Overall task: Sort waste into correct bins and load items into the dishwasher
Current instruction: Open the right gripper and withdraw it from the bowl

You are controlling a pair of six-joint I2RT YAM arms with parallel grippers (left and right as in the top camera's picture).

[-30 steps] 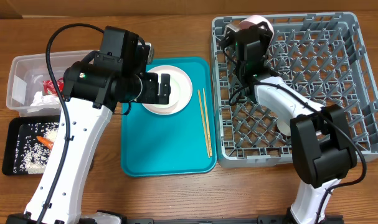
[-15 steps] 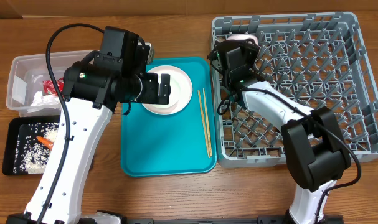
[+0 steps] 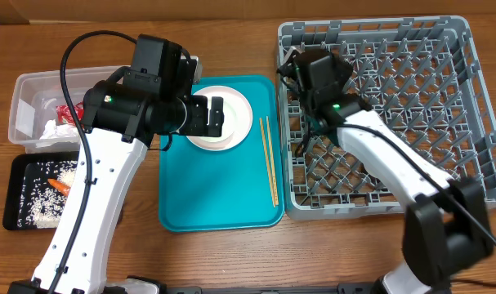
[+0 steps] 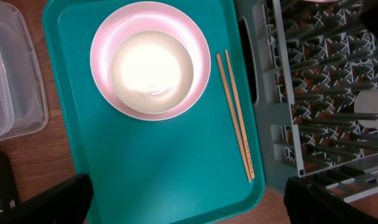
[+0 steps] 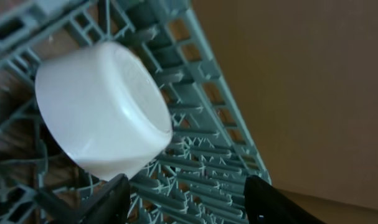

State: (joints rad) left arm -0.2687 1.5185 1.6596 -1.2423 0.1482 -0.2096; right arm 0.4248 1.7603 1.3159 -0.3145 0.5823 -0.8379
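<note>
white cup [image 5: 101, 106] aslant in grey dish rack [image 5: 207, 146], right pincer [image 5: 185, 183] agape

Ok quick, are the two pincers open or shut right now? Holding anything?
Left pincer: open, holding nothing.
Right pincer: open, holding nothing; the white dish lies in the grey rack, not gripped.

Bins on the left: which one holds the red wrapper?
The clear tub, at the back; the black tray in front holds rice and a carrot piece.
</note>
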